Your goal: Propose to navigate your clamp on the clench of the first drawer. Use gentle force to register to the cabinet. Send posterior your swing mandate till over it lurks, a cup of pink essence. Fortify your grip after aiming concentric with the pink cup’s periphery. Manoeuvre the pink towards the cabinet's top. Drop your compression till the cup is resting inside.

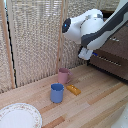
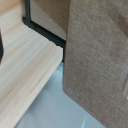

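Exterior view: the pink cup (image 1: 63,75) looks light, rigid and perhaps slippery; grasp its rim. Clamp (image 1: 85,54) finger state unclear.

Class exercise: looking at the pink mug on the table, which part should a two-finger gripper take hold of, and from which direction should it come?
Grip the pink cup by its rim wall, coming straight down from above. It stands upright with its mouth open, so one finger could go inside and one outside. Probably choose the side away from the blue mug, which stands close in front.
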